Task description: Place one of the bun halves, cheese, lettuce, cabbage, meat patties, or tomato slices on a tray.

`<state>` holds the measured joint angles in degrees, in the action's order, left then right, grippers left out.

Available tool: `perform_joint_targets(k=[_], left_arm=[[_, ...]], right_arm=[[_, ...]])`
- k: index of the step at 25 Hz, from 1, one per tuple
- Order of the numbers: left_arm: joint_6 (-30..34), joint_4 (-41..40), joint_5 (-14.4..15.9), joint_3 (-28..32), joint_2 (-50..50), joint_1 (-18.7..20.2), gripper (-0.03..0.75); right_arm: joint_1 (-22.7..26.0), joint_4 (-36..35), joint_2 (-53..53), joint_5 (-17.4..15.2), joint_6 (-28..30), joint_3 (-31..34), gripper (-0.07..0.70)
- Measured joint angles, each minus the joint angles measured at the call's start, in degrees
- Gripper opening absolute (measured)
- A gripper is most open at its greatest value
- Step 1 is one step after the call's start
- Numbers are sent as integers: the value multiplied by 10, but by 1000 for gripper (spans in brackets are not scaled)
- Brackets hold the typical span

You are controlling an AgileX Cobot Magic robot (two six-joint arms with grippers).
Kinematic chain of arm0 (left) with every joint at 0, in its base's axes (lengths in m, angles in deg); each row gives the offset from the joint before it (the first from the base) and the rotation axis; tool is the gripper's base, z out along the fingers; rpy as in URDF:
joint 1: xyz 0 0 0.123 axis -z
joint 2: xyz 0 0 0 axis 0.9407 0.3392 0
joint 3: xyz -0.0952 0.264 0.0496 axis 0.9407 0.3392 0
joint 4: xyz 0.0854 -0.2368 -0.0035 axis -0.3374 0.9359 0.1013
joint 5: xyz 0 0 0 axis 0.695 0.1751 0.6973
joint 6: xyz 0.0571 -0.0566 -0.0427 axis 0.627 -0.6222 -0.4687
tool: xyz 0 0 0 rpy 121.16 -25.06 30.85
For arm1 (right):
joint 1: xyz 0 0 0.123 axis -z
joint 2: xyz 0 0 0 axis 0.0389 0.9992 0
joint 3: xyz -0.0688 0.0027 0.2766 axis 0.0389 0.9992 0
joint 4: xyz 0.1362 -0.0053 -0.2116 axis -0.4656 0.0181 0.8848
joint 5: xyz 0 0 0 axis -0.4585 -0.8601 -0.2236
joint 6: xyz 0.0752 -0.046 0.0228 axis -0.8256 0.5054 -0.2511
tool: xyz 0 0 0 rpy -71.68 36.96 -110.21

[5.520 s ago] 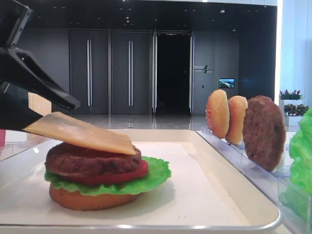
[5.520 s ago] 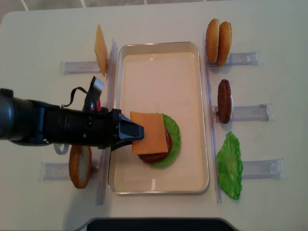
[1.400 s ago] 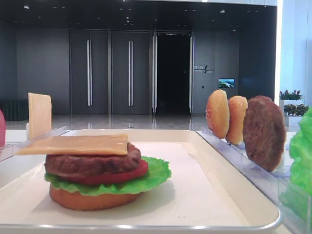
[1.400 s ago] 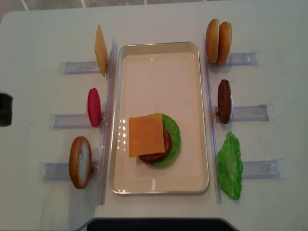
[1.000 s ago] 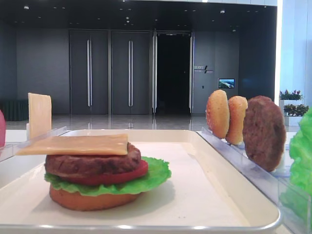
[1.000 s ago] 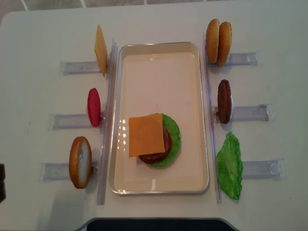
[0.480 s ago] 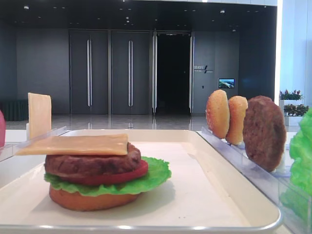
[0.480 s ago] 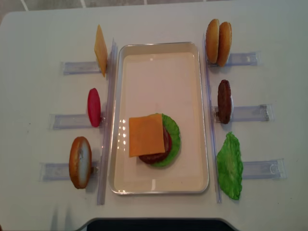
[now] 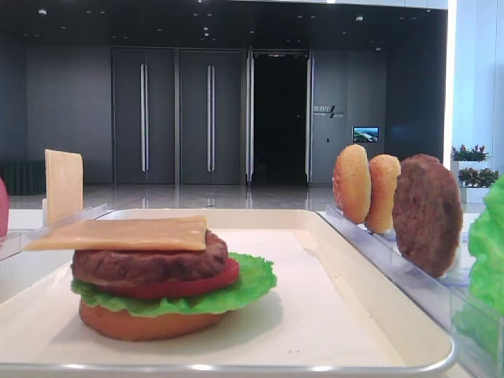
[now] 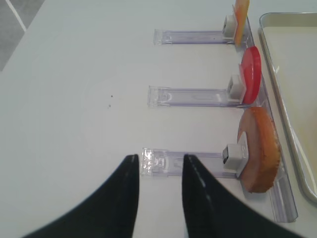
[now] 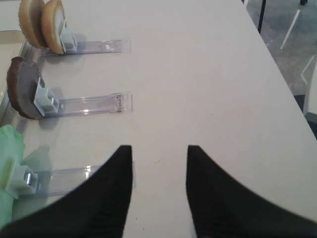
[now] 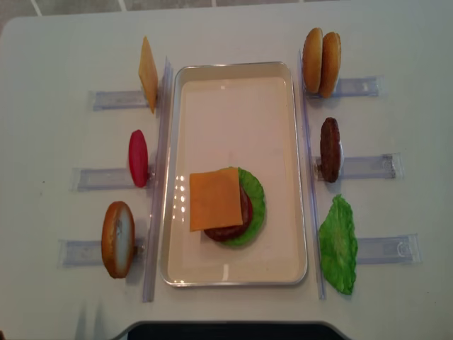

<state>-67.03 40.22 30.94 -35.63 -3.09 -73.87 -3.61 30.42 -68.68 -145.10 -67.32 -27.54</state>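
The tray (image 12: 233, 106) holds one stack — cheese (image 12: 215, 198) topmost; left claw (image 10: 158, 166) and right claw (image 11: 159, 156) gape, holding nothing.

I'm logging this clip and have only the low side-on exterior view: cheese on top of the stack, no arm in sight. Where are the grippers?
Observer: The left gripper is over the bare table, outboard of the left racks, jaws apart and empty.
Operator: And the right one?
Observer: The right gripper is over the table outboard of the right racks, jaws open, holding nothing.
Operator: Is there a bun half on the left side for the top?
Observer: Yes, one bun half stands on edge in the left rack at the bottom of the overhead view, below the tomato slice.
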Motion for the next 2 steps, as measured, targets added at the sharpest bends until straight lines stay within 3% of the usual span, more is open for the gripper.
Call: perform_joint_targets(k=[2], left_arm=[[0, 0, 0, 0, 0, 0, 230]], right_arm=[[0, 0, 0, 0, 0, 0, 286]])
